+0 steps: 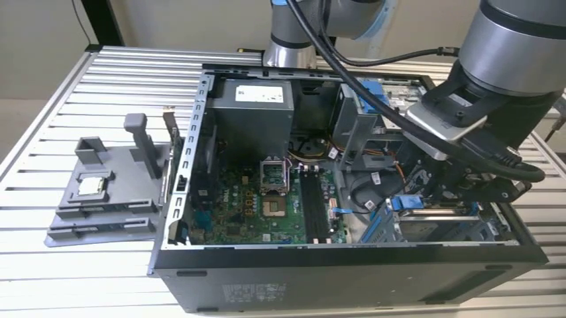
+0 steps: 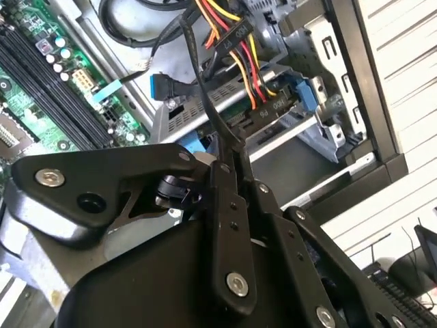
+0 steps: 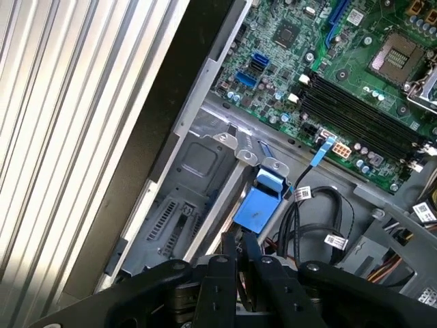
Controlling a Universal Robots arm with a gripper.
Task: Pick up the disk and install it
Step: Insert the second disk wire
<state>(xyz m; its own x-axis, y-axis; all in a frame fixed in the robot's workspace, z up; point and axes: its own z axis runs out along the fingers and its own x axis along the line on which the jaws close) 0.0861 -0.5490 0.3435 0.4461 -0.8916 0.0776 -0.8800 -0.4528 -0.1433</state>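
Blue-bracketed disk (image 1: 431, 211) just beneath end effector (image 1: 452, 189).

An open computer case (image 1: 345, 271) lies on the slatted metal counter (image 1: 53, 271), its green motherboard (image 1: 265, 205) exposed. On the exterior view's left, just beside the case, a grey fixture (image 1: 111, 199) holds a small square chip (image 1: 93, 187).
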